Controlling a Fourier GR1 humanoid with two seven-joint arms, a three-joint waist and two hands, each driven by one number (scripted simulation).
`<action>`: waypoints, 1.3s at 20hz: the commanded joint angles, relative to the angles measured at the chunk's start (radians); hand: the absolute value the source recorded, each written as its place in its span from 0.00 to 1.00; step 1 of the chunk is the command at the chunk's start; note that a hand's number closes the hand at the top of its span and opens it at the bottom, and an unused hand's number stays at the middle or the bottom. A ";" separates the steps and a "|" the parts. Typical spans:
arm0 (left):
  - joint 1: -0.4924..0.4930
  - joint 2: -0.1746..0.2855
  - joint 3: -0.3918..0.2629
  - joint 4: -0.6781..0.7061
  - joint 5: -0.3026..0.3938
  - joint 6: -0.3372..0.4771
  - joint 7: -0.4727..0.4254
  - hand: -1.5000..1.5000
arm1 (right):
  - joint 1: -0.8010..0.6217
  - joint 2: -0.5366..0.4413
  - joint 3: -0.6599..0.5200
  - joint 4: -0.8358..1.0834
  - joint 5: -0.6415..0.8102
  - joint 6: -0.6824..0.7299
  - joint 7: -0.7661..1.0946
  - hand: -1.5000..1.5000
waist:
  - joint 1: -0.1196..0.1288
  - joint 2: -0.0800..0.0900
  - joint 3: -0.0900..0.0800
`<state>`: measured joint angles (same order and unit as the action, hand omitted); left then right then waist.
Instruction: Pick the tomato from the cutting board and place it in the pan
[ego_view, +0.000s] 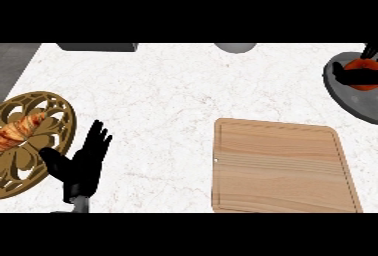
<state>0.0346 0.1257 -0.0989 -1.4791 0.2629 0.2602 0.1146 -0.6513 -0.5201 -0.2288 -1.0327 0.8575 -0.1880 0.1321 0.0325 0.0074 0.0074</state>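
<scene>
Currently right hand (351, 75) over pan (344, 101), fingers clamped on tomato (362, 65) (left hand (81, 167) splayed).

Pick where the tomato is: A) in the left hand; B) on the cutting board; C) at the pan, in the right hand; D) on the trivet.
C: the tomato shows red inside the rim of the pan, with the right hand curled round it.

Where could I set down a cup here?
The cutting board is bare, as is the white counter between it, the ornate plate and the far edge. Crowded: the pan at right, where the right robot hand grips the tomato, and beside the plate, where the left robot hand rests.
</scene>
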 joint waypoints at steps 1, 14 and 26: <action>-0.007 0.004 -0.001 0.030 -0.007 -0.001 0.024 0.50 | -0.054 -0.057 -0.062 0.277 0.008 -0.121 -0.159 1.00 | 0.013 0.012 -0.005; -0.019 -0.005 -0.019 0.035 -0.009 -0.041 -0.016 0.50 | -0.172 -0.177 -0.120 0.717 0.024 -0.098 -0.252 0.00 | 0.078 0.044 -0.001; -0.039 -0.025 -0.030 0.036 -0.034 -0.001 0.005 0.50 | -0.249 -0.129 -0.360 0.764 -0.242 -0.048 -0.544 0.00 | 0.051 0.036 0.008</action>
<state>-0.0081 0.1049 -0.1242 -1.4713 0.2379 0.2456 0.1001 -0.8736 -0.6749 -0.4923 -0.2801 0.7281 -0.2887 -0.3169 0.0960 0.0433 0.0179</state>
